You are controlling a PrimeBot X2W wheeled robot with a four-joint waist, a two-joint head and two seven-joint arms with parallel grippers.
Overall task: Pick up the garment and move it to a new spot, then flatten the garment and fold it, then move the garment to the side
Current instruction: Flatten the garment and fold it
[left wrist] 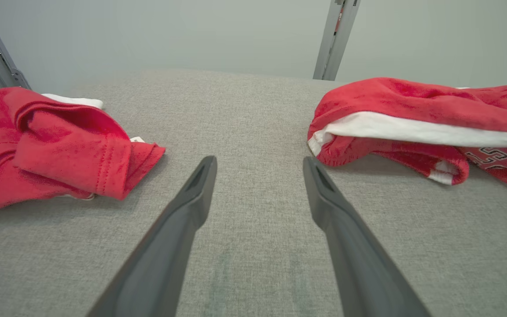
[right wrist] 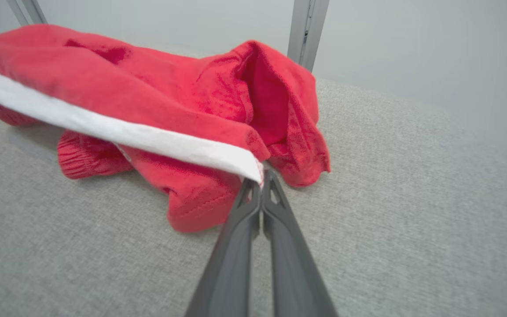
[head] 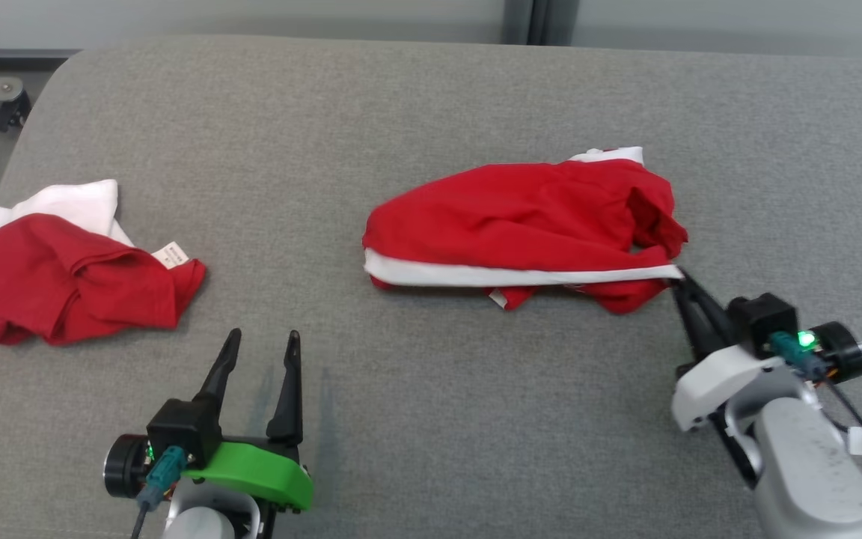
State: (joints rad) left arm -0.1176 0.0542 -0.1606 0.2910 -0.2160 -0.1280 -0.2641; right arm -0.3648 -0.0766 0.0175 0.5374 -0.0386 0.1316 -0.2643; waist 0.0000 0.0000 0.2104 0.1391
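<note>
Where white band (head: 521, 275) ends, right hand (head: 681, 275) clamped on garment (head: 521, 213), near-right corner.

A red cloth (head: 64, 284) is lying crumpled at the left edge of the grey cushion (head: 431, 434), with its white part (head: 72, 202) peeking out along the far side. A small white label (head: 171, 254) is sticking out near its right corner. A grey post (head: 532, 21) is standing behind the cushion against a pale wall (head: 251, 19). A dark metal bracket (head: 4, 101) is showing beyond the cushion's far left corner.
</note>
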